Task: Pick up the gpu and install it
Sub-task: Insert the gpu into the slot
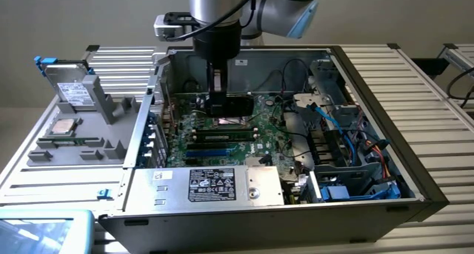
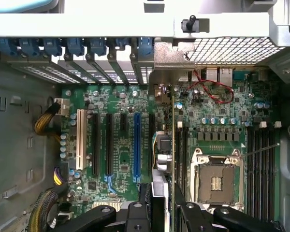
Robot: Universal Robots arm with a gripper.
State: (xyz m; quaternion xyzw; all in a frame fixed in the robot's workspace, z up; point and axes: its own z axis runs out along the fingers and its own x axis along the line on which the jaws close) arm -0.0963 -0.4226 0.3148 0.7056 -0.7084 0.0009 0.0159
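gpu [image 2: 165,152]: in the air inside the open computer case [image 1: 414,171], seen edge-on in the wrist view. Its silver end bracket [image 2: 170,60] points towards the rear wall, where the row of slot covers sits.
gripper [image 2: 162,215]: closed on the gpu, with 1 finger on each face of the card. In the exterior view it hangs low in the case, over the motherboard [image 1: 222,146].
Line-up: the card's edge runs parallel to the expansion slots. In the wrist view it lies between the long blue slot [image 2: 137,145] and the empty CPU socket [image 2: 215,181]. Which slot it is aimed at I cannot tell.
Done: the pick-up, judging by the firm hold and by the card sitting over the board and not on any rest.
Left: the install. The blue slot and the black slots beside it lie bare along their whole length, so I judge the card is not seated in any of them. Whether the bracket touches the rear wall cannot be told.
Progress: roughly the middle of the task, with the card carried in and turned the right way but nothing pressed home.
Nearby: empty memory sockets near the gripper. A silver drive [image 1: 74,93] rests on the grey tray at the exterior view's left, well apart from the work.
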